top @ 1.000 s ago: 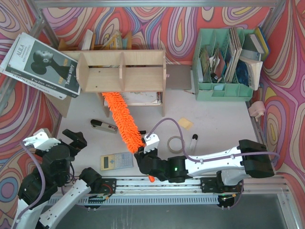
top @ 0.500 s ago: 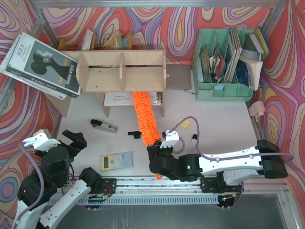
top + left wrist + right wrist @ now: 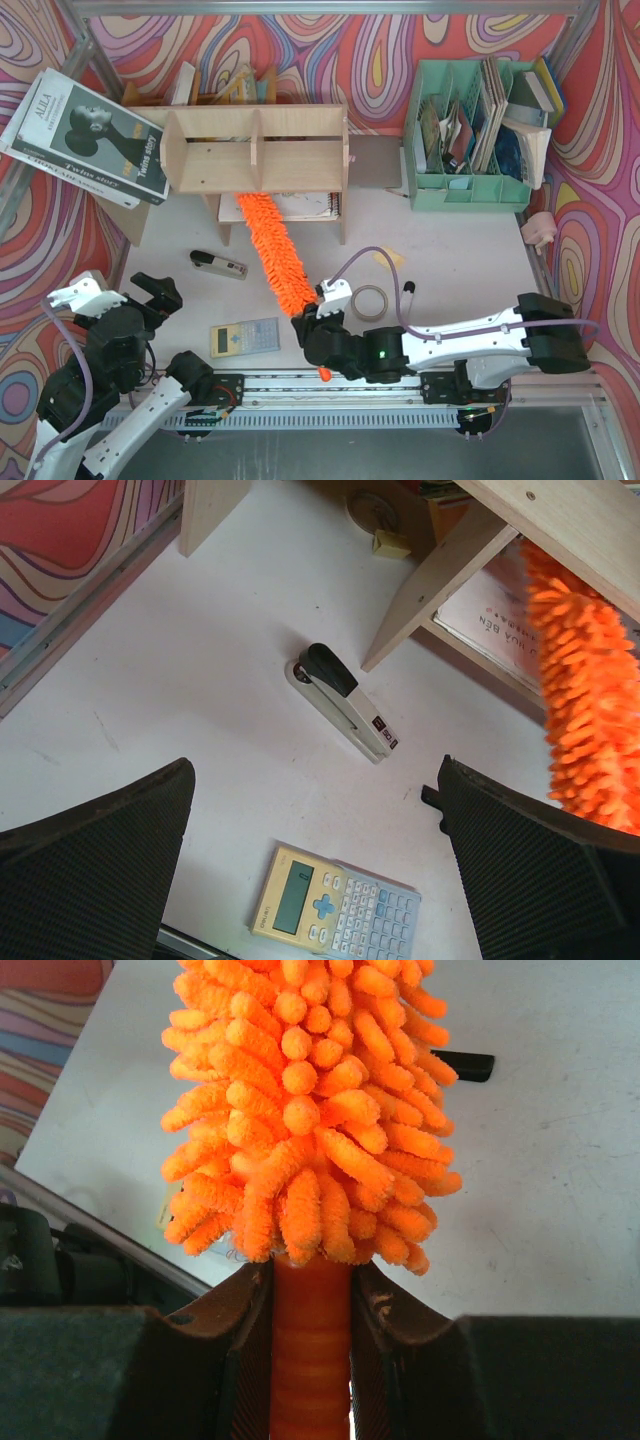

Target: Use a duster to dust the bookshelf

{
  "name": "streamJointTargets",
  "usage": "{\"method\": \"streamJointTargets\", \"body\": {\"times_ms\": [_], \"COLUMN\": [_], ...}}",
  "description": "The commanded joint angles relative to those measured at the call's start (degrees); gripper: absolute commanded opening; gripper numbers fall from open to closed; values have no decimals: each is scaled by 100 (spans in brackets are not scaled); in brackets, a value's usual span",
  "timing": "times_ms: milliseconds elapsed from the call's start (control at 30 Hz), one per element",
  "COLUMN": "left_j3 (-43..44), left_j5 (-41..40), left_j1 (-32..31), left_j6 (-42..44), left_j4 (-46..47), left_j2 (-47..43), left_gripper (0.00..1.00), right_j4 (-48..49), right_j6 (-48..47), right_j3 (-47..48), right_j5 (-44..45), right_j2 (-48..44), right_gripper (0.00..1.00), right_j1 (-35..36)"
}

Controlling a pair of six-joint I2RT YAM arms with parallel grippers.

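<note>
1. The right gripper (image 3: 308, 320) was clamped tight on the thin handle of the duster (image 3: 272, 250).
2. The duster ran from there toward 11 o'clock, its fluffy tip under the bookshelf (image 3: 255, 150).
3. The left gripper (image 3: 155, 293), at the table's 8 o'clock, stood wide open and empty, with a stapler (image 3: 218, 264) at its 1 o'clock.

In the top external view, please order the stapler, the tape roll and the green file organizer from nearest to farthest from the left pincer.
From the left pincer:
1. Stapler, close by, on the left side.
2. Tape roll, mid-table, toward the near edge.
3. Green file organizer, far right corner.
</note>
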Motion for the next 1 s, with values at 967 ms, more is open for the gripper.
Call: {"method": "streamJointTargets", "body": {"times_ms": [967], "left_j3": [-74], "left_j5": [6], "left_j1": [-28], "left_j6": [106], "left_j4": [104], "left_j2": [130], "left_gripper": [98], "right_j4": [-2869], "right_j6": [3065], "right_j3": [-66], "right_j5": [1768], "right_j2": [-946], "right_gripper": [0], "right_j1": [-3]}}
